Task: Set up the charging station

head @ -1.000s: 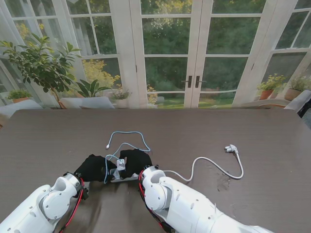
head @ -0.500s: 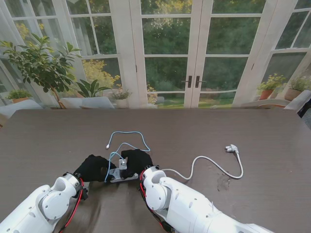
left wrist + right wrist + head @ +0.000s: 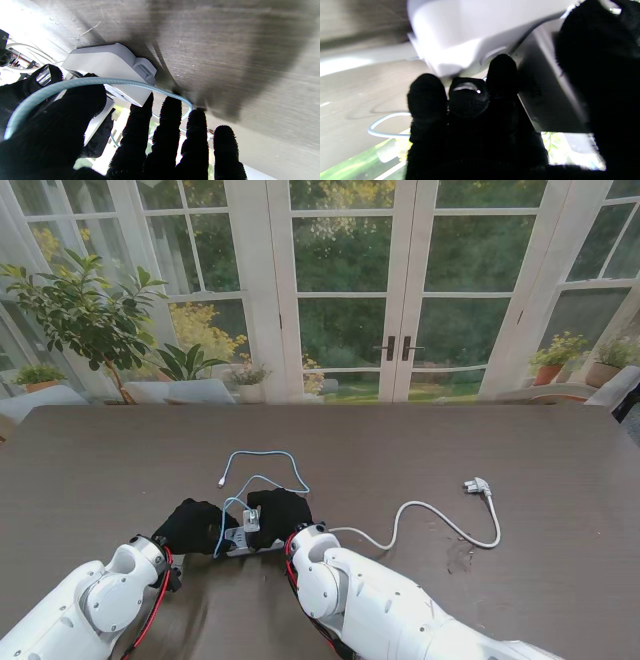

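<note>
- The strip (image 3: 247, 538), a white power strip, lies on the desk (image 3: 500, 460) close to you, between your two hands, at the near-centre of the stand view.
- Its long axis runs roughly left to right. Its white cord (image 3: 420, 515) leaves the right end and curves out to a plug (image 3: 475, 486) lying well to the right.
- A small charger (image 3: 249, 520) is held in your right hand over the strip, and a blue cable (image 3: 262, 470) loops from it away from you, ending at a free tip (image 3: 221, 481).
- Your left hand (image 3: 190, 525) is at the strip's left end; in the left wrist view the blue cable crosses its thumb and the fingers (image 3: 166, 130) are spread, tips at the desk. You cannot tell whether it grips anything.
- Your right hand (image 3: 280, 512) covers the strip's right part; its fingers (image 3: 470, 97) hold the charger, with the thumb on the other side.
- Open desk lies wide to the left, right and far side; the near edge is close behind the arms.
</note>
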`<action>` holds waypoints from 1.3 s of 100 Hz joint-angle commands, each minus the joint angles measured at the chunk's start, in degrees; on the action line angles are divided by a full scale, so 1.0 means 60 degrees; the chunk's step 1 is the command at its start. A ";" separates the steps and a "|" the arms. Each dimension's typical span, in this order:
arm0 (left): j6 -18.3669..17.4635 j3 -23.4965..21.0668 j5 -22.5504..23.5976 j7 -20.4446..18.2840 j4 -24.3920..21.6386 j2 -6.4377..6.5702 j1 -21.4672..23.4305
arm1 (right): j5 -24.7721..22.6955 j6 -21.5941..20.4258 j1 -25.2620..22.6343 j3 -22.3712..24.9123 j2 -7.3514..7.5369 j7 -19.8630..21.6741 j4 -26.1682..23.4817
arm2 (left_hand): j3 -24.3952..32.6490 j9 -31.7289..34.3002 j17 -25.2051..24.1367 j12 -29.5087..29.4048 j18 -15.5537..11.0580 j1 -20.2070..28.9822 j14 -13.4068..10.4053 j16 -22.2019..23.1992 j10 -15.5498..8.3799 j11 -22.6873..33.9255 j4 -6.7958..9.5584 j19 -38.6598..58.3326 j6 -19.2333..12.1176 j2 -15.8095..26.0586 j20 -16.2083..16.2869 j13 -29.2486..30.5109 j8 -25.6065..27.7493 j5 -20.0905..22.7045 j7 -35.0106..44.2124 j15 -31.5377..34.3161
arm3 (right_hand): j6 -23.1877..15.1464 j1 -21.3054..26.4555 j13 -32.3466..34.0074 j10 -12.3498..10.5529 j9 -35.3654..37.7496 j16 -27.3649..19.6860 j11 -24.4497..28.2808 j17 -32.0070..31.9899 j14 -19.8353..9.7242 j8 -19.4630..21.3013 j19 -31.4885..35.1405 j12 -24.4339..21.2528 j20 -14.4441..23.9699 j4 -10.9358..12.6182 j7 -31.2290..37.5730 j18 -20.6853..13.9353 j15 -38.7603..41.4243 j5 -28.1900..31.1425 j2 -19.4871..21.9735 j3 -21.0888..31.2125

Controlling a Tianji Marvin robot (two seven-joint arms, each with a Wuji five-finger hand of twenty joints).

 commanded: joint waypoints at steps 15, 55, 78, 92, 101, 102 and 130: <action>0.0029 0.0069 0.0027 -0.0260 0.0131 -0.0017 0.0097 | -0.0074 0.0191 -0.0141 -0.0234 -0.0113 0.0277 0.0461 | 0.0154 0.0529 -0.0028 0.0083 -0.0201 0.0072 0.0228 0.0053 0.0229 0.0274 -0.0005 0.0297 -0.0169 0.0206 -0.0089 0.0410 0.0032 0.0338 0.0161 0.0324 | -0.2353 0.1471 0.0077 0.0055 0.0566 -0.5665 -0.0017 0.0044 0.0470 0.0834 -0.0812 -0.0032 -0.0395 0.0444 0.2182 -0.0596 -0.0161 0.2590 0.0505 0.1983; 0.0018 0.0053 0.0028 -0.0244 0.0125 -0.0020 0.0096 | -0.0262 0.0595 -0.0147 -0.0399 -0.0144 0.0319 0.0562 | 0.0111 0.0578 -0.0003 0.0120 -0.0219 0.0054 0.0234 0.0084 0.0263 0.0307 -0.0007 0.0359 -0.0075 0.0238 -0.0074 0.0426 0.0045 0.0367 0.0179 0.0380 | -0.2345 0.1448 0.0075 0.0027 0.0602 -0.5633 0.0009 0.0082 0.0466 0.0865 -0.0787 -0.0007 -0.0389 0.0388 0.2189 -0.0606 -0.0066 0.2621 0.0364 0.2067; 0.0028 0.0001 0.0048 -0.0335 0.0078 0.0000 0.0136 | -0.0747 0.1292 -0.0167 -0.0547 0.0076 0.0451 0.0177 | 0.0116 0.0578 -0.0006 0.0135 -0.0245 0.0073 0.0182 0.0094 0.0229 0.0319 -0.0004 0.0385 0.0050 0.0253 -0.0063 0.0446 0.0040 0.0407 0.0182 0.0407 | -0.2789 0.0794 0.0100 -0.0239 0.0499 -0.5588 -0.0034 -0.0008 0.0072 0.0937 -0.0817 -0.0025 -0.0395 0.0504 0.2237 -0.0891 -0.0240 0.2231 0.0696 0.2022; 0.0042 -0.0011 0.0049 -0.0369 0.0050 0.0005 0.0155 | -0.1134 0.1784 -0.0170 -0.0651 0.0263 0.0599 -0.0150 | 0.0107 0.0595 -0.0005 0.0137 -0.0241 0.0043 0.0178 0.0101 0.0214 0.0328 -0.0007 0.0398 0.0243 0.0244 -0.0057 0.0452 -0.0018 0.0412 0.0120 0.0422 | -0.2509 0.0142 0.0097 -0.0247 -0.0093 -0.5821 -0.0266 -0.0411 -0.0004 0.1103 -0.1005 -0.0076 -0.0380 0.0337 0.2193 -0.0870 -0.1273 0.1162 0.1053 0.1434; 0.0021 -0.0004 0.0056 -0.0366 0.0062 0.0007 0.0141 | -0.1235 0.1909 -0.0147 -0.0694 0.0291 0.0635 -0.0185 | 0.0097 0.0616 0.0004 0.0139 -0.0249 0.0032 0.0179 0.0103 0.0198 0.0337 -0.0009 0.0406 0.0272 0.0244 -0.0054 0.0485 -0.0049 0.0431 0.0101 0.0433 | -0.2189 -0.0043 0.0079 -0.0163 -0.0646 -0.5993 -0.0249 -0.0636 -0.0012 0.1314 -0.1103 -0.0072 -0.0366 0.0264 0.2023 -0.0863 -0.1933 0.0467 0.0814 0.1207; 0.0018 -0.0005 0.0056 -0.0366 0.0063 0.0007 0.0140 | -0.1247 0.1927 -0.0145 -0.0699 0.0301 0.0649 -0.0202 | 0.0099 0.0617 0.0004 0.0138 -0.0249 0.0033 0.0176 0.0101 0.0199 0.0337 -0.0008 0.0406 0.0273 0.0249 -0.0054 0.0470 -0.0053 0.0429 0.0099 0.0427 | -0.2033 -0.0195 0.0086 -0.0150 -0.0814 -0.6029 -0.0211 -0.0683 -0.0026 0.1432 -0.1127 -0.0124 -0.0354 0.0309 0.1819 -0.0863 -0.2187 0.0335 0.0859 0.1139; -0.0007 0.0001 0.0049 -0.0372 0.0089 0.0008 0.0119 | -0.1355 0.1958 -0.0195 -0.0623 0.0526 0.0833 -0.0585 | 0.0120 0.0697 0.0021 0.0146 -0.0239 0.0050 0.0193 0.0108 0.0203 0.0363 -0.0006 0.0419 0.0321 0.0209 -0.0052 0.0518 -0.0102 0.0484 0.0109 0.0448 | -0.0222 -0.1998 -0.1758 0.0186 -0.3946 -0.6089 0.0425 -0.2195 0.0632 0.3395 -0.1167 -0.1144 -0.0011 0.2609 -0.1326 -0.0144 -0.4060 -0.2288 0.1685 0.0147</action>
